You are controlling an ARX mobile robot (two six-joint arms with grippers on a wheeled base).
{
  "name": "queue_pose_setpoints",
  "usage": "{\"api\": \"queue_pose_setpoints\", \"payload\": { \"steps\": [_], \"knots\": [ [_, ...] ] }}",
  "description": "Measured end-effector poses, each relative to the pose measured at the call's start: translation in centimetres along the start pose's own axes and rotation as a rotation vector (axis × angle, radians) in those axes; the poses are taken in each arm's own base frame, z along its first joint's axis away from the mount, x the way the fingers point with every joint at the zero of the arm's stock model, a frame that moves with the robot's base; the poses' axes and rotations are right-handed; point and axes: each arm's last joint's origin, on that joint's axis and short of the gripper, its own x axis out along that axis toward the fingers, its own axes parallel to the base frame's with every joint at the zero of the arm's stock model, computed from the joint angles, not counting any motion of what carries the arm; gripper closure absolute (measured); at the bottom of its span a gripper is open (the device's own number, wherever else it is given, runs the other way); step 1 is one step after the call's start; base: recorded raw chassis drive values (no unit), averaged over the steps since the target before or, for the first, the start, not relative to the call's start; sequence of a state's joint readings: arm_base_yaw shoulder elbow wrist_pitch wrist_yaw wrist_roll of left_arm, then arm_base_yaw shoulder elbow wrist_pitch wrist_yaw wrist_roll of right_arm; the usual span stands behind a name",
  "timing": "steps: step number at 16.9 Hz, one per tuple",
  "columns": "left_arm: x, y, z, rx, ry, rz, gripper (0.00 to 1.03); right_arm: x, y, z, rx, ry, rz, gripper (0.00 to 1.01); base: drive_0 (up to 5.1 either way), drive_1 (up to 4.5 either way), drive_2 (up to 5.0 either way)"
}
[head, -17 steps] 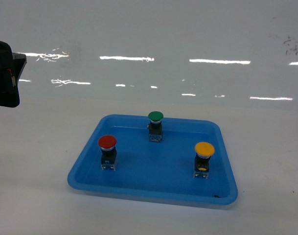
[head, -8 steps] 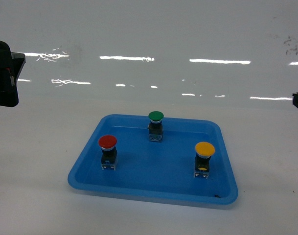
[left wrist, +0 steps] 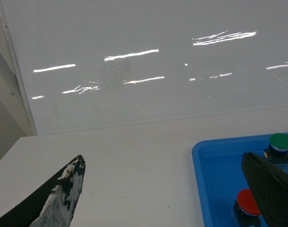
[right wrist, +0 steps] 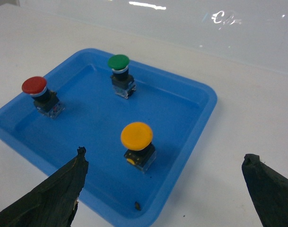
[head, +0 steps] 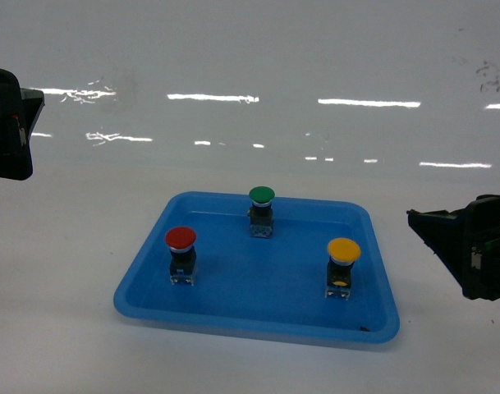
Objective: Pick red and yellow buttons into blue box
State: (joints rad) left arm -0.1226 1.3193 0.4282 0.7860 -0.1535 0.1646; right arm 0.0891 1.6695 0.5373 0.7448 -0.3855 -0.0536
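Note:
The red button and the yellow button stand upright in a shallow blue tray. No other blue box is in view. My left gripper is open and empty, up at the left, well away from the tray. Its right finger partly covers the red button. My right gripper is open and empty, just right of the tray at the table's right side. The yellow button sits ahead of it, between the finger lines, and the red button is at the far left.
A green button stands at the tray's back edge, also in the right wrist view. A small dark speck lies in the tray's near corner. A glossy white wall rises behind the white table.
My right gripper has come into the head view from the right edge and moved left toward the tray. The left gripper and the buttons have not moved.

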Motion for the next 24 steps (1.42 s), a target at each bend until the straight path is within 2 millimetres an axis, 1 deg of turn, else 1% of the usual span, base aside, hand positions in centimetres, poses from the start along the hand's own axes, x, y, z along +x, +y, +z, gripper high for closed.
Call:
{"api": "queue_pose_setpoints", "payload": {
  "steps": [4,11,12,13,15,16,17,20,24],
  "knots": [
    [0.0,0.0,0.0,0.000,0.000,0.000,0.05,1.1,1.2,-1.2,0.007,0.034,0.110,0.03,0.0,0.00,0.0],
    [0.0,0.0,0.0,0.000,0.000,0.000,0.05,1.1,1.1,-1.4,0.006,0.043,0.090,0.03,0.0,0.00,0.0],
    [0.0,0.0,0.0,0.000,0.000,0.000,0.05,1.5,1.3,-1.4,0.000,0.024,0.121,0.03,0.0,0.00,0.0],
    [0.0,0.0,0.0,0.000,0.000,-0.001,0.05,3.3,2.1,-2.1,-0.004,0.054,0.163,0.03,0.0,0.00,0.0],
    [0.0,0.0,0.0,0.000,0.000,0.000,0.05,5.0,3.1,-1.1,-0.032,0.032,0.213,0.03,0.0,0.00,0.0],
    [0.0,0.0,0.0,0.000,0.000,0.000,0.05,5.7,3.4,-0.6,-0.048,0.017,0.225,0.03,0.0,0.00,0.0],
    [0.0,0.0,0.0,0.000,0.000,0.000,0.05,6.3,3.4,-0.6,-0.056,0.025,0.225,0.03,0.0,0.00,0.0],
    [0.0,0.0,0.0,0.000,0.000,0.000,0.05,7.5,2.8,-1.1,-0.106,0.051,0.150,0.03,0.0,0.00,0.0],
    [0.0,0.0,0.0,0.000,0.000,0.000,0.05,8.6,2.4,-1.4,-0.117,0.074,0.138,0.03,0.0,0.00,0.0]
  ]
}}
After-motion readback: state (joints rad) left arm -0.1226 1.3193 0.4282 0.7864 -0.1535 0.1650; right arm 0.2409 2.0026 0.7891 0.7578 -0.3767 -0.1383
